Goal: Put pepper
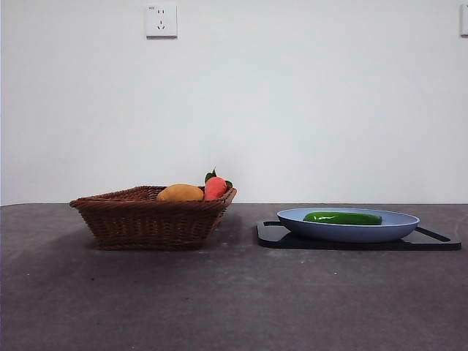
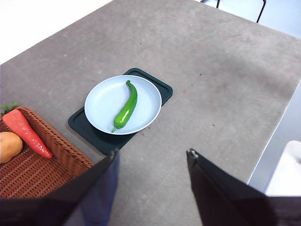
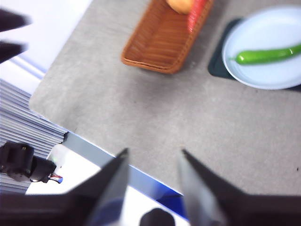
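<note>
The long, slim, glossy green pepper (image 1: 342, 218) is lying flat inside the round, smooth pale blue plate (image 1: 398, 227), roughly along its middle, w/ its thin curved stem end pointing toward one rim and its blunter end toward the opposite rim, as the left wrist view is showing. The plate is sitting on a flat black rectangular tray w/ rounded corners (image 1: 272, 235), on the right side of the front view; the tray's edge is sticking out past the plate on both sides. To the left, well apart from the tray, a brown woven wicker basket w/ sloping sides (image 1: 153, 219) is standing on the matte, speckled grey tabletop (image 1: 234, 300). Inside it a rounded yellow-orange fruit (image 1: 180, 193) is resting just beside a red tapered fruit w/ green leaves (image 1: 215, 187), both peeking above the basket rim. A white wall socket (image 1: 161, 20) is showing high on the plain white wall behind. No arm is appearing in the front view. The left gripper (image 2: 153, 155) is hanging above the table, near the basket's corner, its two black jaws spread apart w/ nothing between them. The right gripper (image 3: 151, 155) is hovering over the table's near edge, well away from plate and basket, jaws likewise spread and empty.
</note>
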